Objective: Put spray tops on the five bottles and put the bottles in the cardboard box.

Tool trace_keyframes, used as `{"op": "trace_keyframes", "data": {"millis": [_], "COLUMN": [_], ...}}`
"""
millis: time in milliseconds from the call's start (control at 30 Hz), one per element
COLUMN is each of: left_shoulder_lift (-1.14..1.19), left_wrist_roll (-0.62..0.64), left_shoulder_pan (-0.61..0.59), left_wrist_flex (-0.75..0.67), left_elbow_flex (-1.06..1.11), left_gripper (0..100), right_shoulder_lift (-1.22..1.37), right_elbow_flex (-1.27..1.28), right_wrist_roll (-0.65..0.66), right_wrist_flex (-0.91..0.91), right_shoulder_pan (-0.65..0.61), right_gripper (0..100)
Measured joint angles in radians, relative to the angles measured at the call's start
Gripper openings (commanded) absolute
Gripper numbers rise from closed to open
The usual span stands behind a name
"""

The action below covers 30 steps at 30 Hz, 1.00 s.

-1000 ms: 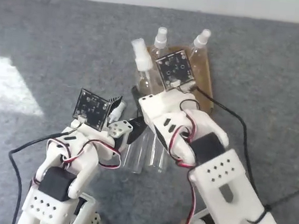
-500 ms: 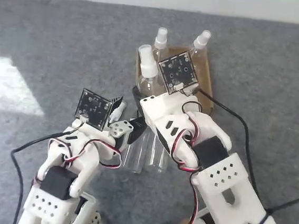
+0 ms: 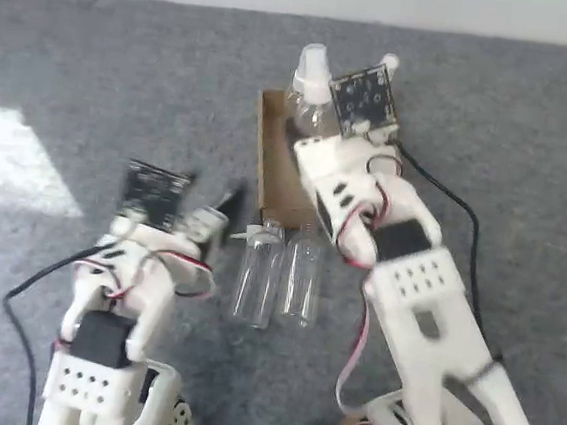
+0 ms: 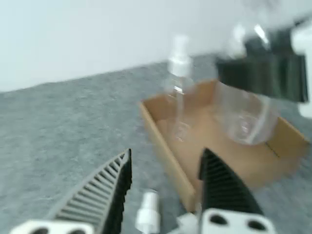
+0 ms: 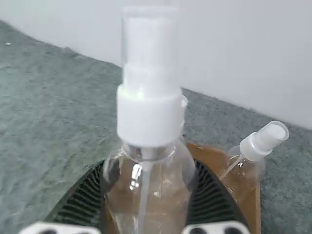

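Right wrist view: the right tool (image 5: 149, 170) pinched a capped bottle (image 5: 148, 117) over the cardboard box (image 3: 271, 166). The left tool (image 4: 167, 155) stood spread above a loose spray top (image 4: 147, 212) on the tabletop (image 3: 126, 77).

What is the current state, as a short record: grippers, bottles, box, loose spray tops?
right gripper: shut on clear plastic bottle with white spray top, above brown cardboard box
left gripper: open, over loose white spray top
in box: two capped bottles standing
on grey carpet: two clear topless bottles lying beside box
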Motion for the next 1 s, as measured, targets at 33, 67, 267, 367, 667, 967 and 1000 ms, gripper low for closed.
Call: {"op": "trace_keyframes", "data": {"millis": [33, 67, 267, 367, 667, 967, 1000], "left_shoulder_lift": [0.0, 0.0, 0.0, 0.0, 0.0, 0.0, 0.0], "left_wrist_roll": [0.002, 0.014, 0.124, 0.132, 0.132, 0.132, 0.132], "left_shoulder_pan": [-0.04, -0.072, -0.196, -0.204, -0.218, -0.213, -0.215], "left_wrist_flex": [-0.02, -0.032, -0.054, -0.054, -0.063, -0.063, -0.063], "left_elbow_flex": [0.0, 0.0, 0.0, 0.0, 0.0, 0.0, 0.0], "left_gripper": [0, 1, 1, 1, 1, 1, 1], "right_shoulder_lift": [0.046, 0.089, 0.308, 0.404, 0.569, 0.608, 0.617], "right_elbow_flex": [0.0, 0.0, 0.0, 0.0, 0.0, 0.026, 0.026], "right_wrist_roll": [0.0, 0.0, 0.0, 0.0, -0.054, -0.063, -0.063], "right_wrist_flex": [-0.044, -0.086, -0.324, -0.427, -0.559, -0.718, -0.726], "right_shoulder_pan": [0.005, 0.006, 0.006, 0.002, 0.002, 0.008, 0.008], "right_gripper": [0.5, 0.5, 0.5, 0.5, 0.5, 0.5, 0.5]}}
